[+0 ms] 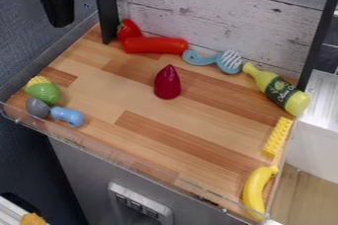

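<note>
Presumably the clear rim guards the near-left blue toy; far left hangs the claw, whether clenched I cannot tell.

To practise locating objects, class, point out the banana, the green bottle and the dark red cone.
Banana (pixel 253 191): camera view, middle of its curved body.
Green bottle (pixel 280 91): camera view, on its label.
Dark red cone (pixel 167 84): camera view, middle of its side.
</note>
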`<state>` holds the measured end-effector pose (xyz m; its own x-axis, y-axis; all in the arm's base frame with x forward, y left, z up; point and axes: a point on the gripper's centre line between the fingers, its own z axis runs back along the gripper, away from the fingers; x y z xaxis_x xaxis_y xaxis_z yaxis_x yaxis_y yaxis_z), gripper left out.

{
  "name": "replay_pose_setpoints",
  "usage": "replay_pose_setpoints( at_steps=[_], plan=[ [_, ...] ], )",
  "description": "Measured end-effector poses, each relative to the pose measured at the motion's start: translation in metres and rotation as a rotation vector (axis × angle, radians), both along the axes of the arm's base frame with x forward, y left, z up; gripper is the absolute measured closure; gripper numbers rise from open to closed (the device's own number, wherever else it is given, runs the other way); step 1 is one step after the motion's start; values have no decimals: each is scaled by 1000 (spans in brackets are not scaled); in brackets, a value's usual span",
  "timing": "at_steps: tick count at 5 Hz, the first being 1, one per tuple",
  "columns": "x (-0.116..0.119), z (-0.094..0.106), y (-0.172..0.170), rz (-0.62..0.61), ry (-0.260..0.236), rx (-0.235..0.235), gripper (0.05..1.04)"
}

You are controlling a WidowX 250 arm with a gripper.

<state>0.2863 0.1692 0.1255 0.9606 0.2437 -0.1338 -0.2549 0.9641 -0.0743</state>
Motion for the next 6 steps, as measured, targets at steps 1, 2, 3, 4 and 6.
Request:
replay_pose_setpoints(
  at_steps=[1, 2, 3, 4, 6],
  plan=[
    [9, 10, 5, 14, -15, 10, 1028],
    [17, 7, 5, -100, -13, 4, 1029],
    [24, -5, 1, -284, -25, 8, 1029],
    [22, -26, -2, -411, -27, 6, 1029],
    [20, -71, -6, -377, -35, 3, 1029]
  ],
)
